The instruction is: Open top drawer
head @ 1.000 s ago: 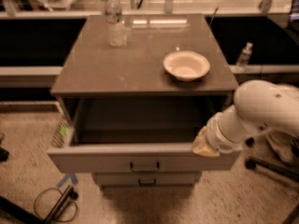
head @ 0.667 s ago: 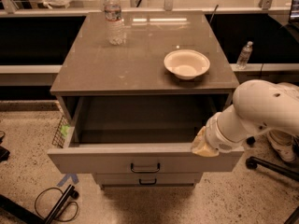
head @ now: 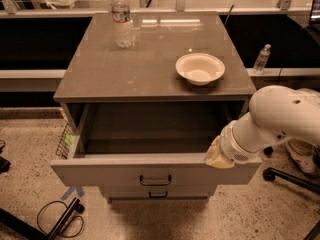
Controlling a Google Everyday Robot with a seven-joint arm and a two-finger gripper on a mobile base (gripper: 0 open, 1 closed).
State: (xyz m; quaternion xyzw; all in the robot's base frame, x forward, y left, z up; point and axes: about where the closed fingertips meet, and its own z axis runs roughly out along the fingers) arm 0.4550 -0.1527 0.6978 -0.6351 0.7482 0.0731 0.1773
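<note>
The top drawer (head: 105,170) of a light-grey cabinet stands pulled well out toward us, its plain grey interior open to view and apparently empty, and its small black loop handle (head: 155,180) sits at the centre of the front panel. Compared with the views from a moment earlier, we see almost no change: the drawer is out about as far as it was, and the robot's white arm (head: 280,119) remains in the same place at the right. We judge from this that the pull is over and the task is done, or very nearly so. The gripper (head: 218,156), a pale yellowish tip at the end of the arm, sits right at the front right corner of the drawer, level with the top edge of the panel and well away from the handle. It looks to be touching that corner, though we cannot be certain. We cannot tell how far the jaws are open, or whether they grip anything. Below the open drawer, the front of a narrower drawer (head: 158,192) shows, closed. On the counter (head: 150,84) above stand a clear water bottle (head: 121,19) at the back left and a white bowl (head: 200,69) at the right.
</note>
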